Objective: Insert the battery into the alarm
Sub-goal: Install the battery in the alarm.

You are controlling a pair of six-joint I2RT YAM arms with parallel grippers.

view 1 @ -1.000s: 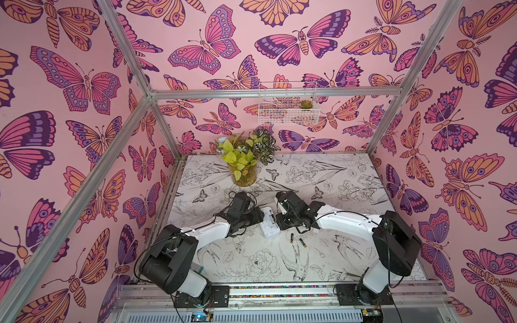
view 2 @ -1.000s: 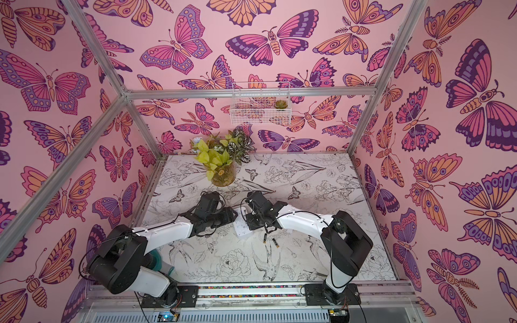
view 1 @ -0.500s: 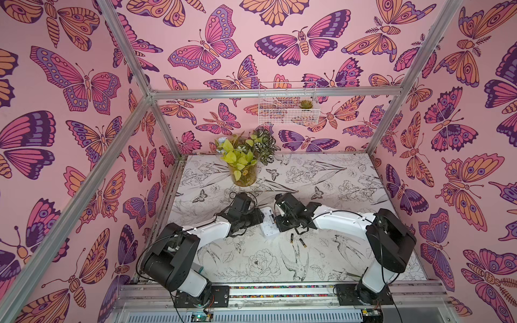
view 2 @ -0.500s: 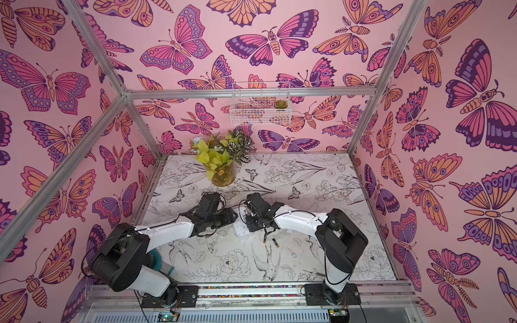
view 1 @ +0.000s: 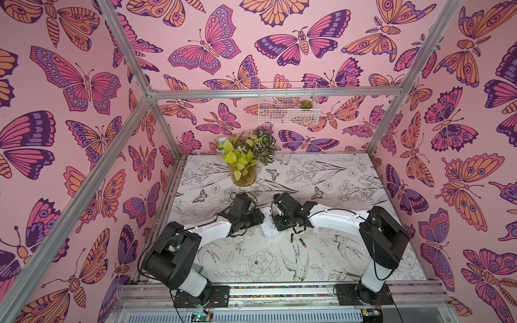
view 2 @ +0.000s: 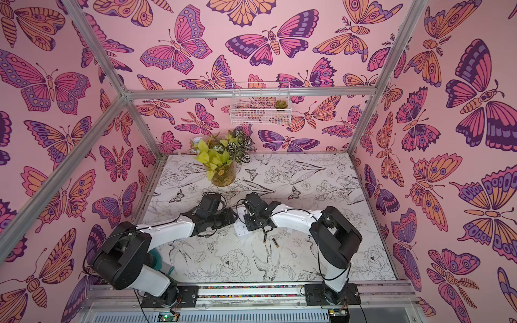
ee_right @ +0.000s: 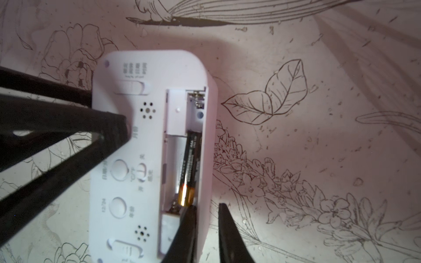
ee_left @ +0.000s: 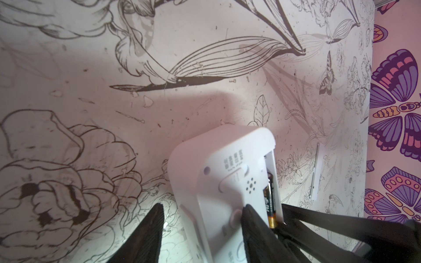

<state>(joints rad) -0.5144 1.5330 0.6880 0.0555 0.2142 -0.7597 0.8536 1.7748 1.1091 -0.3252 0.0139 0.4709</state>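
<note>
The white alarm (ee_right: 150, 193) lies back up on the table, in both top views (view 1: 268, 227) (view 2: 241, 228) between the two grippers. Its slot is uncovered, and a black battery (ee_right: 191, 164) with a gold end lies in it, also seen in the left wrist view (ee_left: 270, 202). My right gripper (ee_right: 206, 206) is narrowly open astride the slot's outer wall, with one fingertip (ee_right: 190, 213) at the battery's gold end. My left gripper (ee_left: 202, 207) is open. One of its fingers (ee_left: 250, 218) rests on the alarm's back (ee_left: 216, 173), the other stands clear of its side.
Two loose batteries (view 1: 291, 238) (view 1: 303, 242) lie on the table just in front of the alarm. A thin white plate (ee_left: 315, 173) lies flat to the alarm's right. A potted plant (view 1: 243, 173) stands at the back, and a wire basket (view 1: 288, 103) hangs on the wall.
The right arm has leaned a little to the left, toward the alarm. The left arm and the alarm look much the same.
</note>
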